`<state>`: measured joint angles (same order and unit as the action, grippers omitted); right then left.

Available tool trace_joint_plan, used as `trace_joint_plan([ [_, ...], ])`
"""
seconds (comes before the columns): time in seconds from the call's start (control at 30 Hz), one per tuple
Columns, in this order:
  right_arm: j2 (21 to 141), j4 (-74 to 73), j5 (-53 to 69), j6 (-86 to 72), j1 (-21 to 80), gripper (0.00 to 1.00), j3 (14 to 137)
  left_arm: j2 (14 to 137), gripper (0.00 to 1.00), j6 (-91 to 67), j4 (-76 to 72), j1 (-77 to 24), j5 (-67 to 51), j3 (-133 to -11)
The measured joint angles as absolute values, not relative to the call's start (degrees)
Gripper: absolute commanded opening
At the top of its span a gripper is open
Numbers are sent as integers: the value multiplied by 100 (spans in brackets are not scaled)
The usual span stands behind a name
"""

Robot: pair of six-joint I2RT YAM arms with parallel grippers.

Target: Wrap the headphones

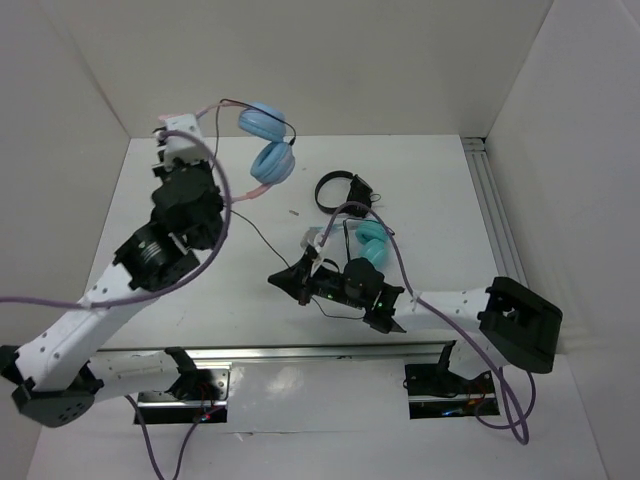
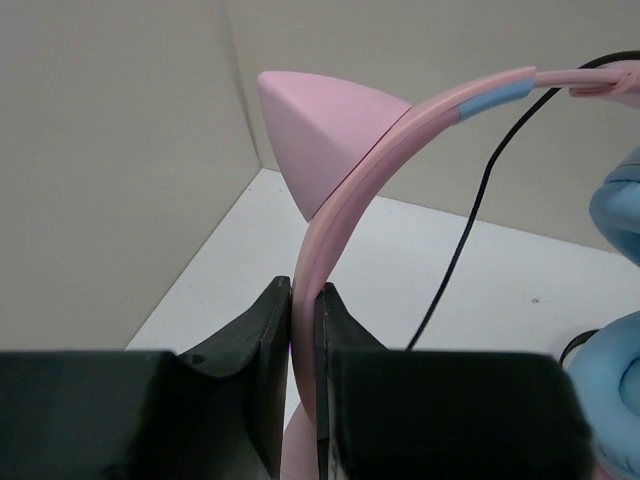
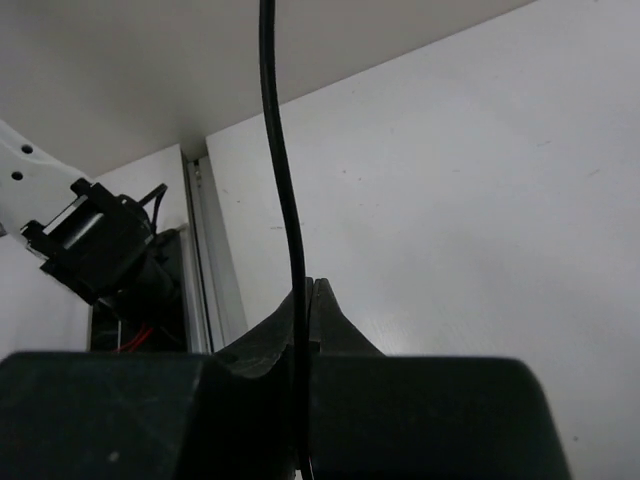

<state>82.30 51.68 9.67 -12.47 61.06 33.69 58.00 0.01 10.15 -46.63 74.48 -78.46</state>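
Note:
The headphones (image 1: 268, 142) hang off the table at the back left: a pink headband (image 2: 330, 240), two light-blue ear cups (image 2: 618, 205) and a pink cat ear (image 2: 320, 130). My left gripper (image 1: 170, 126) is shut on the headband, which is pinched between the black fingers (image 2: 258, 335) in the left wrist view. A thin dark cable (image 1: 262, 232) runs from the headphones across the table to my right gripper (image 1: 277, 280). That gripper (image 3: 308, 292) is shut on the cable (image 3: 281, 160), which rises straight up out of the closed jaws.
A small all-black pair of headphones (image 1: 335, 188) lies mid-table, and a teal-cupped pair (image 1: 373, 240) sits right behind the right wrist. A small speck (image 1: 293, 212) lies near the cable. Metal rails run along the right edge (image 1: 492, 205) and near edge (image 3: 205, 250); white walls enclose the table.

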Motion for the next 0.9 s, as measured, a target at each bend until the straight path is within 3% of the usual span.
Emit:
trace_joint_plan([
  [0.17, 7769, 4462, 462, -987, 6125, 0, 3367, 7017, 0, -607, 1817, -3946, 6565, -8405],
  [0.4, 7314, 3503, -8, -563, 6125, 0, 3391, 7258, 0, -1109, 2344, -2421, 5664, -7999],
  [0.73, 7105, 2580, -185, -21, 6099, 0, 4095, 7929, 0, -1599, 2456, -2324, 5247, -7734],
  [0.9, 7249, 2165, 45, 233, 5586, 0, 4731, 8145, 0, -1800, 2840, -2294, 5039, -7568],
])
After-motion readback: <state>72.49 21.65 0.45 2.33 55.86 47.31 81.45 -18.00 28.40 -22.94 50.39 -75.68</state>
